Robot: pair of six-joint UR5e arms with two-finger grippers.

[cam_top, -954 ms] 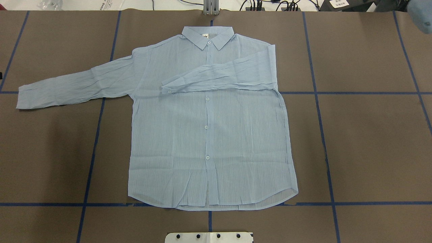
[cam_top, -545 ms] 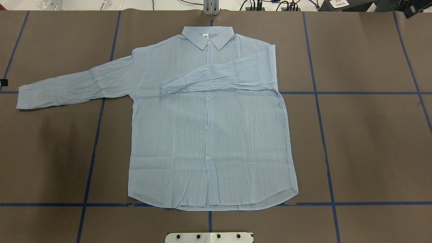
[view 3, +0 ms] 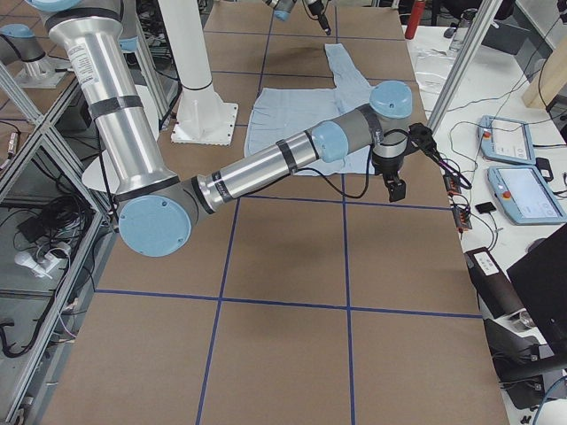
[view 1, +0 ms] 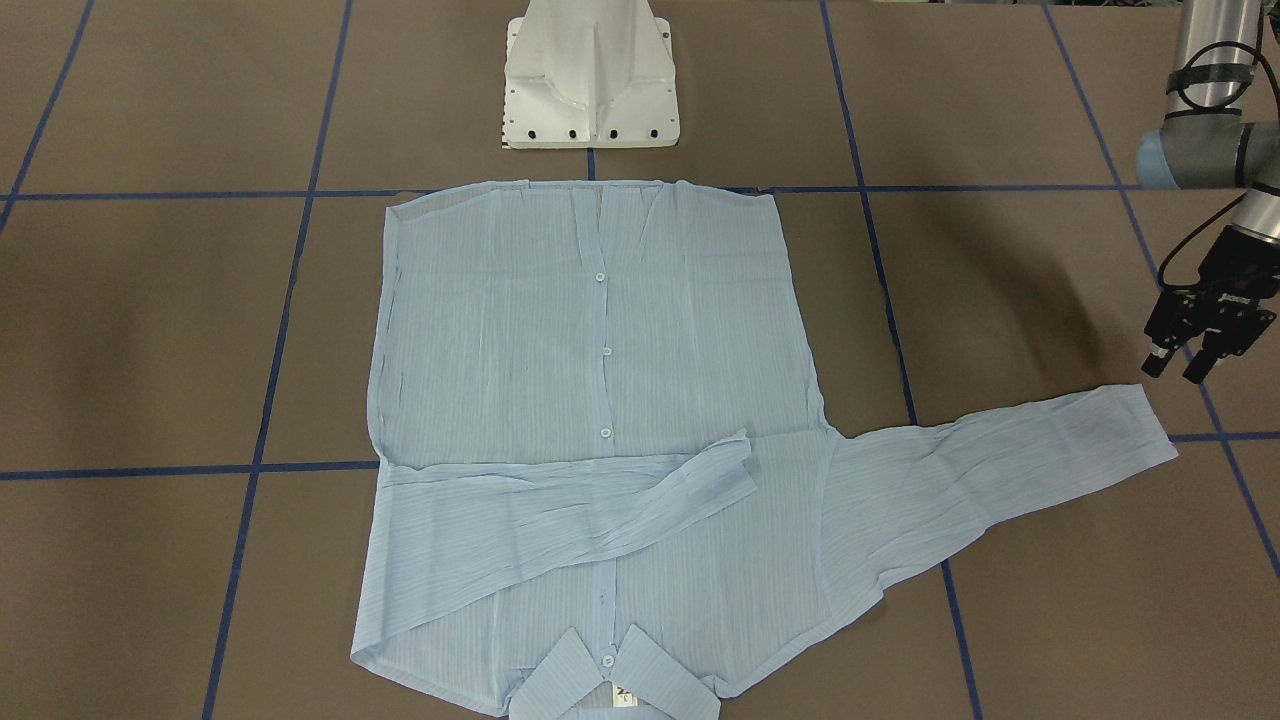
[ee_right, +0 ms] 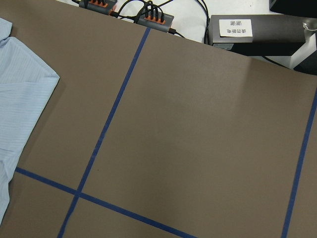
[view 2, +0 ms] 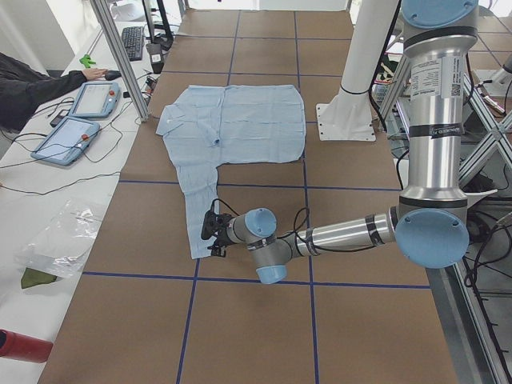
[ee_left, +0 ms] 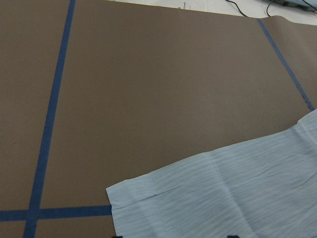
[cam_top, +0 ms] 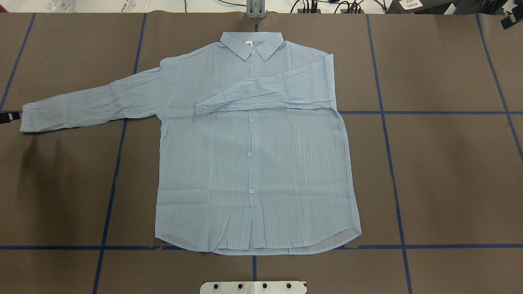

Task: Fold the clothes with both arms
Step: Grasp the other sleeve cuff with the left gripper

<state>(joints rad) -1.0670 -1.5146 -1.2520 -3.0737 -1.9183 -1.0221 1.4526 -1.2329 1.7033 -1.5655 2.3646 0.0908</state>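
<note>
The light-blue striped shirt (cam_top: 253, 163) lies flat and front-up in the middle of the brown table (cam_top: 449, 163), buttoned, its hem toward the white pedestal base (view 1: 590, 80) and its collar (cam_top: 251, 43) on the far side from the robot. The sleeve on the robot's right (cam_top: 265, 94) is folded in across the chest, with its cuff resting just past the button line. The other sleeve (cam_top: 90, 104) stretches out flat toward the robot's left, slightly wrinkled, and its cuff (view 1: 1140, 420) ends beside a blue tape line.

The left arm (view 2: 344, 234) reaches low over the table, and the left pincer (view 1: 1178, 365) hangs just beside that cuff, pointing down, its fingers spread with nothing between them and not touching the cloth. The left wrist view shows the cuff's corner at its lower edge.

The right arm (view 3: 275, 164) extends across the table. The right pincer (view 3: 396, 188) sits above bare table near the far edge, apart from the shirt's shoulder. Whether it is spread or pressed together cannot be told
</note>
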